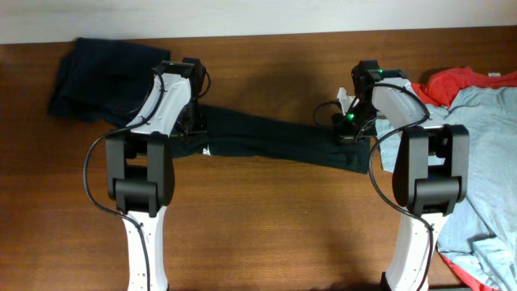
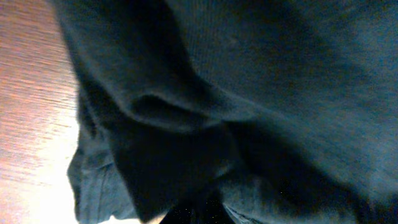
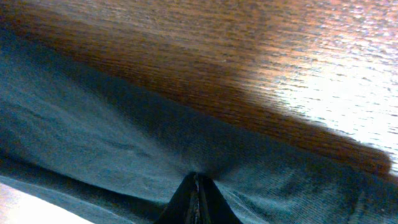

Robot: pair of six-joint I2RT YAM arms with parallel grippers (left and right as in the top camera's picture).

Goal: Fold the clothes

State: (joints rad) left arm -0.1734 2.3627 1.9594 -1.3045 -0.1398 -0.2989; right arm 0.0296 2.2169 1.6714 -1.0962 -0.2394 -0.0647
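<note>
A black T-shirt (image 1: pixel 266 139) is stretched as a long band across the table between both arms, with a small white label (image 1: pixel 207 151) at its lower left edge. My left gripper (image 1: pixel 192 121) is shut on its left end; the left wrist view is filled with bunched dark cloth (image 2: pixel 249 93). My right gripper (image 1: pixel 349 133) is shut on its right end; in the right wrist view the closed fingertips (image 3: pixel 198 186) pinch the cloth (image 3: pixel 124 143) just above the wooden table (image 3: pixel 249 56).
A dark navy shirt (image 1: pixel 105 77) lies folded at the back left. A light blue-grey shirt (image 1: pixel 485 170) and a red-orange shirt (image 1: pixel 460 81) are heaped at the right edge. The table (image 1: pixel 266 218) is brown wood.
</note>
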